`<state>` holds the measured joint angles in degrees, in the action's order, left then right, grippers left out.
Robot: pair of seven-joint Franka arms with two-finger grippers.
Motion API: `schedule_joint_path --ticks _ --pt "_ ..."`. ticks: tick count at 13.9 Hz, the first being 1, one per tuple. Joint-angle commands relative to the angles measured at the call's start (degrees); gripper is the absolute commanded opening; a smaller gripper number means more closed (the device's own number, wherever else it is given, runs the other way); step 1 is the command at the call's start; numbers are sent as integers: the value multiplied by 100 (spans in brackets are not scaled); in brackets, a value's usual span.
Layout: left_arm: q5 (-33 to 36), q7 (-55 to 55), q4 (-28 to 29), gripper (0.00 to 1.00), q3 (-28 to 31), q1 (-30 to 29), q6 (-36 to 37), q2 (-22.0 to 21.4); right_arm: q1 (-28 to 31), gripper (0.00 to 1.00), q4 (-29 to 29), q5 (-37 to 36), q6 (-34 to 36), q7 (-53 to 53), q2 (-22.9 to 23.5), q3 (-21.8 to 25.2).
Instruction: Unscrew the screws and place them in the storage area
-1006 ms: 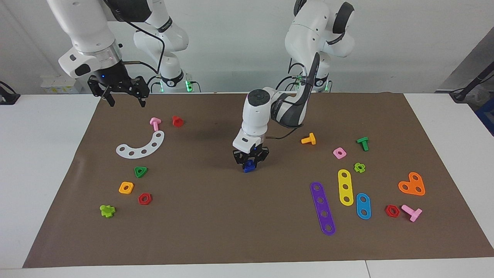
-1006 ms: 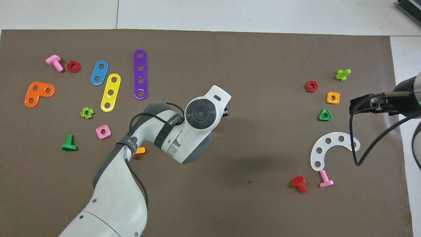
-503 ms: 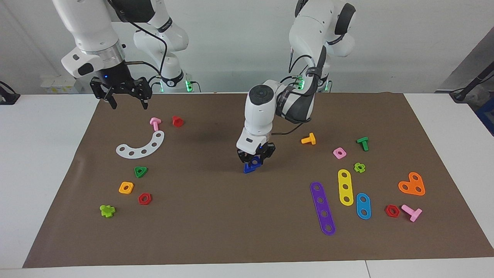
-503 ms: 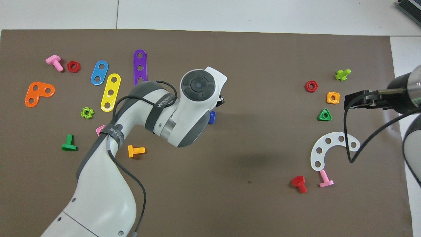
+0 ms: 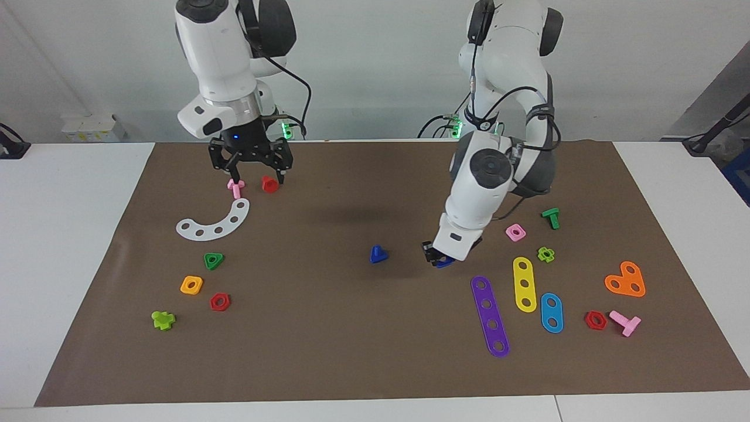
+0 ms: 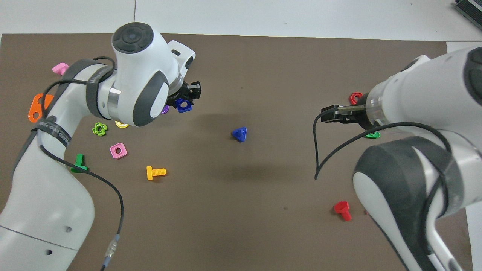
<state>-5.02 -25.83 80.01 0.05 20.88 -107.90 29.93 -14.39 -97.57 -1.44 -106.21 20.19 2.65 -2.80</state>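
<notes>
The blue screw [image 5: 379, 254] with its triangular head lies alone on the brown mat at mid-table; it also shows in the overhead view [image 6: 239, 134]. My left gripper [image 5: 438, 259] [image 6: 186, 101] is shut on a blue square nut [image 5: 445, 263] [image 6: 183, 105], low over the mat beside the purple strip [image 5: 490, 316]. The storage area is the mat around the white curved strip [image 5: 214, 223]. My right gripper [image 5: 256, 174] [image 6: 328, 114] is open high over the mat, away from a pink screw [image 5: 235, 187] and a red screw [image 5: 269, 184] there.
A green triangular nut [image 5: 214, 260], orange nut [image 5: 191, 285], red nut [image 5: 220, 302] and lime piece [image 5: 163, 320] lie by the white strip. Yellow [image 5: 524, 283] and blue strips [image 5: 551, 312], an orange heart plate [image 5: 626, 280] and small parts lie at the left arm's end.
My left gripper lifted the blue nut off the blue screw and carried it toward the left arm's end. The screw stayed on the mat. My right gripper swung in toward mid-table.
</notes>
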Motion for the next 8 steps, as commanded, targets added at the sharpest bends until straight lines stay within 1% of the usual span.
schedule_joint_path --ticks 1,3,4,7,8 --pt "-201 1304 548 0 -23 -435 86 -337 -396 98 54 -111 -661 458 602 -2" --pt "-201 2148 1137 0 -22 -637 -238 -540 -713 98 71 -224 -1180 861 1016 -2" --pt "-201 2300 1488 0 -22 -655 -510 -662 -854 98 124 -295 -1348 1055 1166 -2" --pt "-201 2337 2761 0 -14 -586 -1599 -1031 -1004 98 632 -357 -1534 1346 1859 -10" --pt "-201 2363 3027 0 -14 -577 -1872 -1094 -1031 98 616 -340 -1795 1347 1931 -10"
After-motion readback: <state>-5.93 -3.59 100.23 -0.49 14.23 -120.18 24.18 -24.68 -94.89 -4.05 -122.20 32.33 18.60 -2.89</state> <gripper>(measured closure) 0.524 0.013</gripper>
